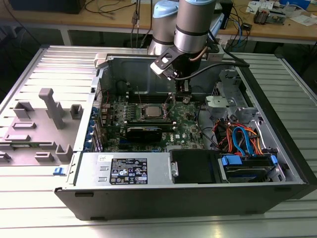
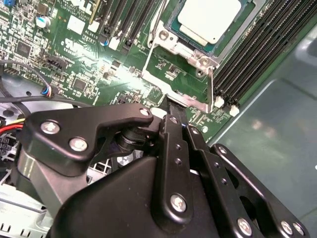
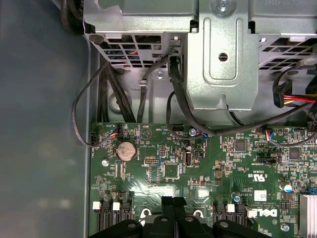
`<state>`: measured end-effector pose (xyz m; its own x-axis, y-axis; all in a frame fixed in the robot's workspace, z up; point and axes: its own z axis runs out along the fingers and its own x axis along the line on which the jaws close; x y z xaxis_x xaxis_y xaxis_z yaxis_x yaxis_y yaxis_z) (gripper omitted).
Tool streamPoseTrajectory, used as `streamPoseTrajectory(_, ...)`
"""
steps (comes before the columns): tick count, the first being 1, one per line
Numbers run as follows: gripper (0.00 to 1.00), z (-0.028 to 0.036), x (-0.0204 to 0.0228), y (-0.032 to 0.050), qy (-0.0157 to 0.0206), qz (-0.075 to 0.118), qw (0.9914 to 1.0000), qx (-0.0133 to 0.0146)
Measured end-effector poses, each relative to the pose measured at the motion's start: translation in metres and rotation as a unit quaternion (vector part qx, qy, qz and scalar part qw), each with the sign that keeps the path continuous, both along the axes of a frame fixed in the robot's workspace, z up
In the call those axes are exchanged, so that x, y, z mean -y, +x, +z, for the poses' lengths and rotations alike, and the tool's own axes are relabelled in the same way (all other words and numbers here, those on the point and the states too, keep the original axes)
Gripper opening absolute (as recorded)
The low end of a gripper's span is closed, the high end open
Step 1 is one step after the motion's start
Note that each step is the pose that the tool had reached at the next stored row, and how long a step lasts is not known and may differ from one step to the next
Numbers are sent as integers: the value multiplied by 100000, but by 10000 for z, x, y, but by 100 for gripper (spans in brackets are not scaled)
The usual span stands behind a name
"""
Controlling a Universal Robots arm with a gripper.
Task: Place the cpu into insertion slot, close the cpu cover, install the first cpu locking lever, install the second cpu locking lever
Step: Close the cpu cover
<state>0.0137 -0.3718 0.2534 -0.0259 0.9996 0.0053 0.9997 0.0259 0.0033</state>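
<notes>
Nearest you in the second wrist view is the black gripper [image 2: 174, 106]. Its fingers are drawn together, and nothing is visible between them. The tips stand at the bent end of a thin metal locking lever [image 2: 211, 87], just off one corner of the insertion slot [image 2: 250, 17]. You cannot tell whether the tips press on the lever.

Locate the cpu [image 2: 210, 20] inside the insertion slot, silver-grey top facing up. The cpu cover [image 2: 178, 44] lies flat around it, and the chip shows through its window. Long black memory slots [image 2: 257, 54] run along one side of the socket.

In the first wrist view, the closed fingertips [image 3: 168, 203] hang over the green motherboard [image 3: 198, 168]. White lettering is printed on that board near the fingers. A round coin cell [image 3: 126, 150] sits near the board's upper edge, below a grey metal drive cage [image 3: 223, 64].

In the exterior view, the arm reaches down into the open computer case [image 1: 297, 168], with the socket near the board's centre. At the case's near edge, a power supply carries a black-and-white label [image 1: 128, 171] of small print and symbols. Blue and orange cables [image 1: 242, 139] lie toward the exterior view's right. A grey fixture tray [image 1: 47, 119] rests outside the case at the exterior view's left.
</notes>
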Motion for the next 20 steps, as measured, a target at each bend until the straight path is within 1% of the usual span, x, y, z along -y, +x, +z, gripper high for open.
streamPoseTrajectory(5,11,0,0,-7,1,-16,100000,4)
streamPoseTrajectory(11,11,0,0,-50,0,-6,100000,4)
streamPoseTrajectory(20,11,-1,0,-92,-5,-3,100000,2)
